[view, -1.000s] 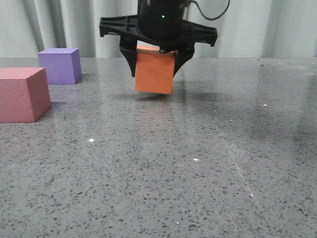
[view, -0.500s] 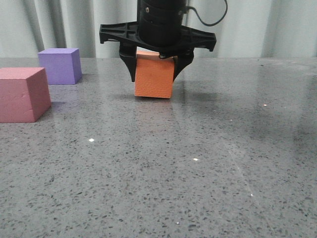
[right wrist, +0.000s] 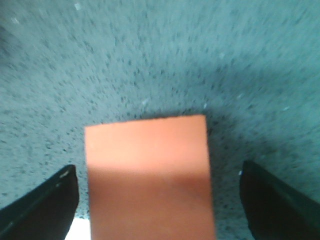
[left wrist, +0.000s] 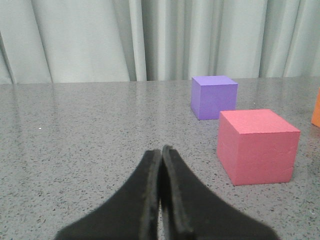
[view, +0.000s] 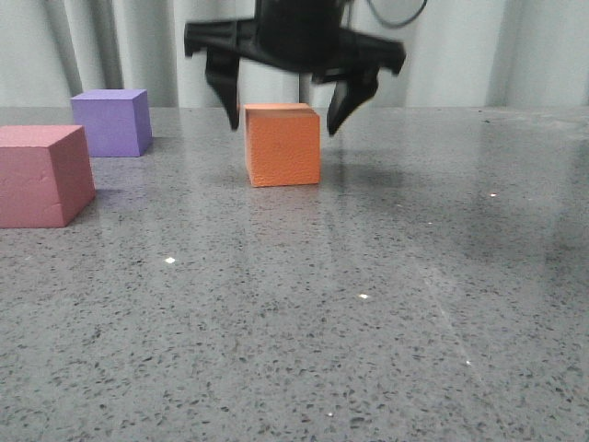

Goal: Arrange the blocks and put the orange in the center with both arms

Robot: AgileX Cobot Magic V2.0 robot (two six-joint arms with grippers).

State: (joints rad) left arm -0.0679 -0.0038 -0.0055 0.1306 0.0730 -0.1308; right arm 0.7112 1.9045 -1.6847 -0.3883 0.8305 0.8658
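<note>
Orange cube point(view: 282, 145) sits flat and square on the bench point(view: 368, 304), mid-far, no long axis really, one face toward the front. My right end effector point(view: 281, 118) hangs over it spread wide, fingers clear of both sides. My left end effector point(left wrist: 161, 165) is pinched together near the pink-red cube point(left wrist: 257, 145), purple cube point(left wrist: 214, 96) just beyond.

pink-red block point(view: 41, 175) cut by frame edge

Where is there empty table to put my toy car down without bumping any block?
Bare table fills the whole near side and everything right of the orange cube. A smaller gap lies between that cube and the pink-red cube. It is crowded at the left, where the purple cube sits just behind the pink-red one.
</note>
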